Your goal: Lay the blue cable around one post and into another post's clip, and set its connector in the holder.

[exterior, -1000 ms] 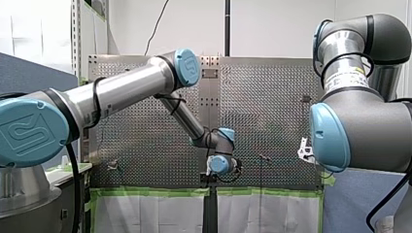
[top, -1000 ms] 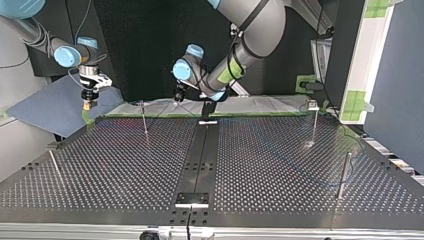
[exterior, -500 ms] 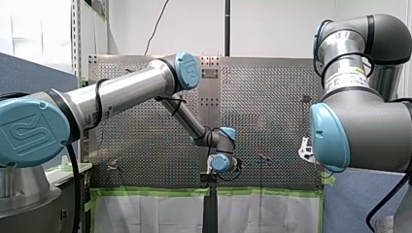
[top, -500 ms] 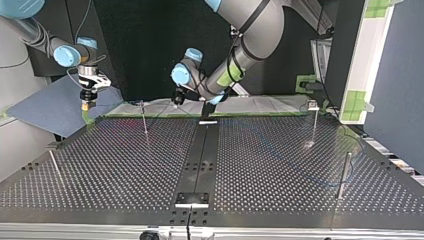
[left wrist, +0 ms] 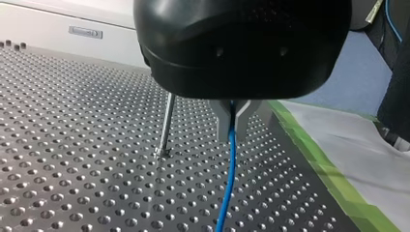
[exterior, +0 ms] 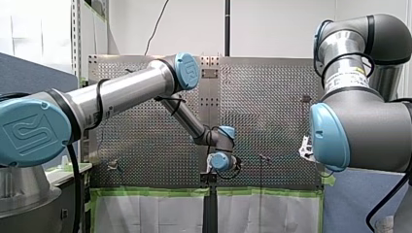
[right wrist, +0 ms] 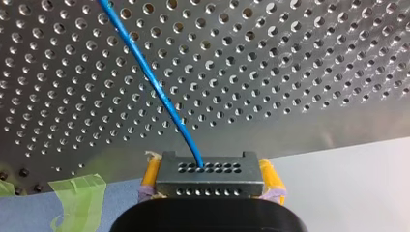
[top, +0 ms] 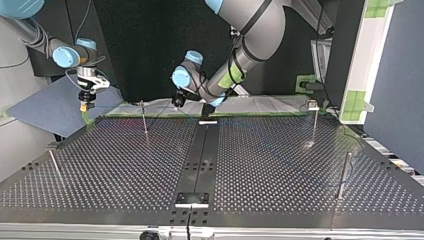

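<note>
Perforated metal table, green tape along one edge, white wall behind in the front view; the top view shows thin posts standing on it but barely resolves the cable. Left wrist view: the left gripper has its metal fingers closed on the blue cable, which runs out of the bottom of the picture. Right wrist view: the right gripper clamps the dark connector between yellow pads just past the table's edge, with the cable leaving it across the holes.
</note>
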Tool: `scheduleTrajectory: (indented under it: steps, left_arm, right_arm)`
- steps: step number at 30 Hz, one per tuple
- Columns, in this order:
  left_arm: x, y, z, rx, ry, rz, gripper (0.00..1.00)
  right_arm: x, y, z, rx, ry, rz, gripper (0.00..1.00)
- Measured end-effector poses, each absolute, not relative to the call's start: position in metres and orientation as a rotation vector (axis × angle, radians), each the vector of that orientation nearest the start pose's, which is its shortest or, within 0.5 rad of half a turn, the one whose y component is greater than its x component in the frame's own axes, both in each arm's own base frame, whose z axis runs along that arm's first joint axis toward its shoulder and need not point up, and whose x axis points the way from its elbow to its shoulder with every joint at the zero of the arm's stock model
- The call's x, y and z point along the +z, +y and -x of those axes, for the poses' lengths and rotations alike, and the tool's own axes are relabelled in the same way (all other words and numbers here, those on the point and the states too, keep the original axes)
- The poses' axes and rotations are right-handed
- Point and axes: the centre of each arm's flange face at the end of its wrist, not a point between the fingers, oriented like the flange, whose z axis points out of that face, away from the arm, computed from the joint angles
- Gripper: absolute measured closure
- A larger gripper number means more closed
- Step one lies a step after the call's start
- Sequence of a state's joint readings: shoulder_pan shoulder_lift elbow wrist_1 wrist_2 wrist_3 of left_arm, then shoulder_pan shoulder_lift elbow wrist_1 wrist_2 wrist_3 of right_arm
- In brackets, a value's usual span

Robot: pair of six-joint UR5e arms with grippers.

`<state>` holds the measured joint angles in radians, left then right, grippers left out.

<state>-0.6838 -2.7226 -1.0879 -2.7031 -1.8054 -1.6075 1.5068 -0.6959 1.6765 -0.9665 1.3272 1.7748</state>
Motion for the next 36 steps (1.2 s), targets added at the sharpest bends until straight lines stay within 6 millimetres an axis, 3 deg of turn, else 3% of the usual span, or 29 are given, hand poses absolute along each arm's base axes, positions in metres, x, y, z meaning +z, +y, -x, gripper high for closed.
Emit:
scheduleTrajectory:
  steps: [6,8,10,11,13,14,16,17,19,29,36]
  left_arm:
    - [-0.026,-0.568,-0.528,-0.3,1.76,-0.409,1.0]
    - [-0.027,-0.567,-0.529,-0.299,1.762,-0.409,0.96]
    - [-0.027,-0.567,-0.528,-0.296,1.764,-0.409,0.84]
    - [-0.027,-0.567,-0.528,-0.295,1.765,-0.408,0.84]
    - [-0.027,-0.567,-0.528,-0.291,1.768,-0.407,0.66]
    - [-0.027,-0.567,-0.527,-0.292,1.767,-0.407,0.66]
    - [-0.026,-0.57,-0.524,-0.294,1.765,-0.411,0.25]
    - [-0.026,-0.571,-0.523,-0.295,1.764,-0.413,0.25]
    - [-0.026,-0.573,-0.521,-0.296,1.762,-0.418,0.0]
    - [-0.023,-0.588,-0.505,-0.308,1.751,-0.481,0.0]
    - [-0.012,-0.614,-0.468,-0.351,1.752,-0.568,0.0]
  right_arm:
    - [0.009,-0.649,-0.116,1.478,-1.296,-1.257,1.0]
    - [0.009,-0.649,-0.117,1.478,-1.295,-1.258,1.0]
    - [0.009,-0.649,-0.117,1.477,-1.294,-1.259,1.0]
    - [0.008,-0.649,-0.117,1.477,-1.294,-1.26,1.0]
    - [0.009,-0.649,-0.117,1.475,-1.295,-1.259,1.0]
    - [0.009,-0.649,-0.117,1.476,-1.295,-1.262,1.0]
    - [0.008,-0.648,-0.119,1.476,-1.294,-1.265,1.0]
    - [0.008,-0.648,-0.119,1.477,-1.293,-1.267,1.0]
    - [0.008,-0.648,-0.12,1.477,-1.293,-1.269,1.0]
    - [0.008,-0.647,-0.124,1.483,-1.289,-1.277,1.0]
    - [0.008,-0.646,-0.128,1.486,-1.287,-1.285,1.0]
